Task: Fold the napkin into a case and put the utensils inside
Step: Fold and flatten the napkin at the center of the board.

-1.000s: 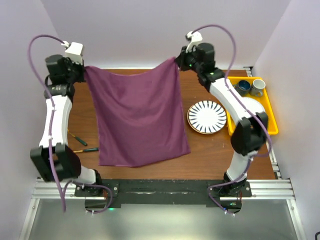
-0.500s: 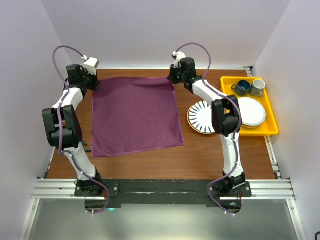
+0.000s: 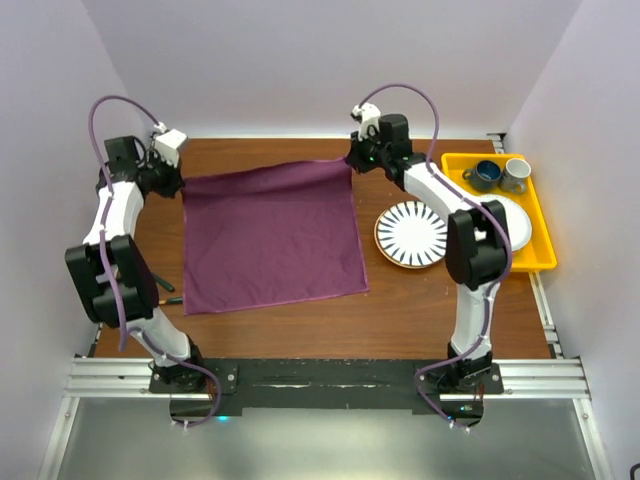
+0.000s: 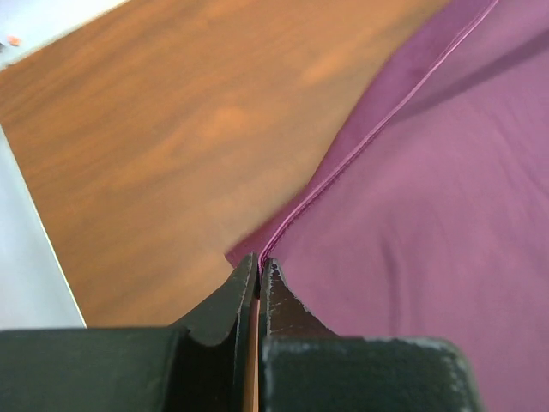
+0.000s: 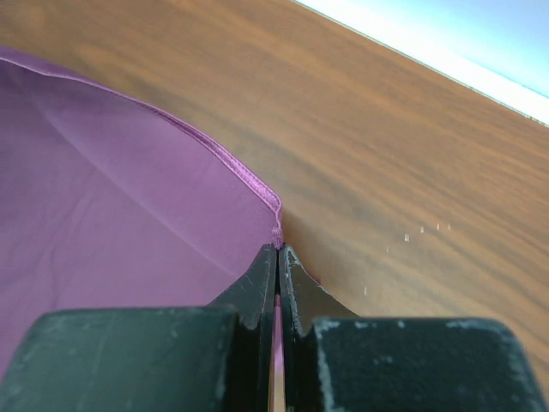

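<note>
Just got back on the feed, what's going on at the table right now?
Both arms are handling the napkin. The left gripper is shut on its far-left corner and the right gripper on its far-right corner. The cloth's far edge is held up off the table and its near part lies on it, with no fold made yet. The striped plate sits apart, to its right.
</note>
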